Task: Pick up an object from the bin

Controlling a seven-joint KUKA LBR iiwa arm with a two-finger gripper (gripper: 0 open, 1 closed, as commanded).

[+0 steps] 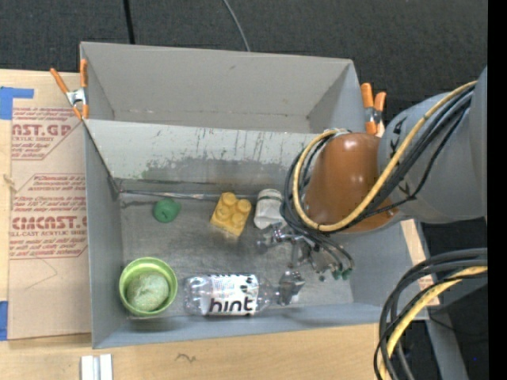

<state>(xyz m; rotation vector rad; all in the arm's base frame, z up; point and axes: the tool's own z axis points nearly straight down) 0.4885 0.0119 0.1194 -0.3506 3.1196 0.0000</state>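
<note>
view from above into the grey metal bin [103,212]. the arm, with its orange cover [344,182] and looped cables, enters from the right and stands over the right part of the floor, close to the right wall. the gripper [283,258] hangs low there; its metal fingers [272,236] stand apart, with only bare floor showing between them.

edges: a clear bottle [226,295] with a "hint" label lies on its side along the front wall, its neck end pointing right and reaching just beside the nearer finger. a green bowl [147,286] sits in the front left corner, close to the bottle's other end. near the foot of the sloped back wall lie, left to right, a small green ball [165,210], a yellow toy brick [230,213] and a small white piece [268,208]; the white piece is just beside the farther finger, and whether they touch cannot be told.

open room: the middle strip of floor between the back row and the bottle is bare, as are the sloped back and left walls. the gripper is thus between white piece and bottle neck, over neither.
</note>
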